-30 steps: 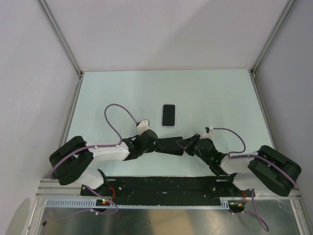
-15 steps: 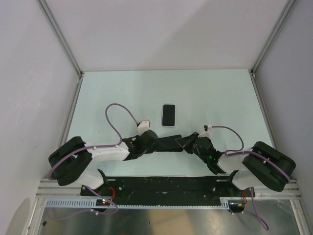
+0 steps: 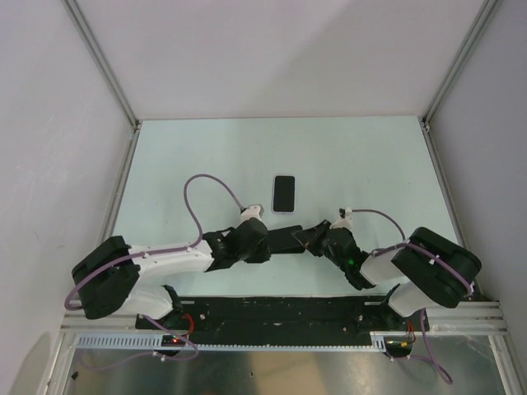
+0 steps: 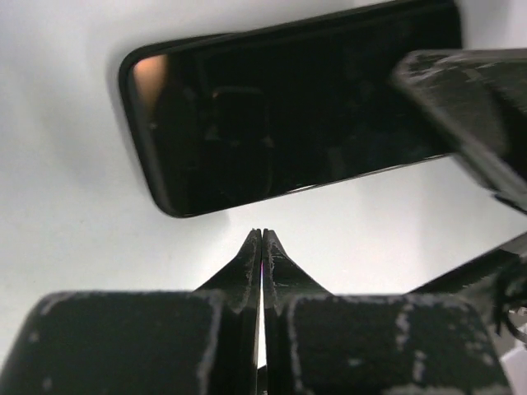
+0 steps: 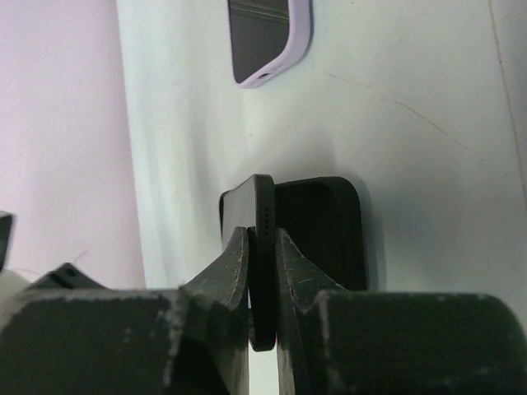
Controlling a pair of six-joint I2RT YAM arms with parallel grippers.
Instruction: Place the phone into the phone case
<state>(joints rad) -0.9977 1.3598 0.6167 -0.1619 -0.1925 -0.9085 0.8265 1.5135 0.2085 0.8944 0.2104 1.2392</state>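
The right gripper [image 5: 262, 247] is nearly closed, and its two fingers pinch the glossy black rectangular phone [image 5: 262, 216] across its thin dimension at one short end. In the right wrist view the phone appears edge-on between the pads. The left gripper [image 4: 262, 240] is fully closed with its fingertips pressed together. It holds nothing, and its tips sit just short of the phone's long edge without visibly touching it. In the overhead view the phone [image 3: 286, 239] spans the gap between the two grippers [image 3: 272, 239] [image 3: 310, 240], with its long axis running roughly from 9 to 3 o'clock. Another phone, already in a lavender-rimmed case [image 3: 284, 193], lies screen up on the pale green table [image 3: 370, 164]. It is at about 12 o'clock from the held phone, near it but clearly apart, and its own long axis runs from 12 to 6 o'clock. The black phone case is right at the held phone and lies much the same way, so the phone will probably only have to be pressed into it where it is. Both grippers look about equally near the black case, but only the right one holds the phone. The pictures do not show whether the phone's lower edge touches the table.
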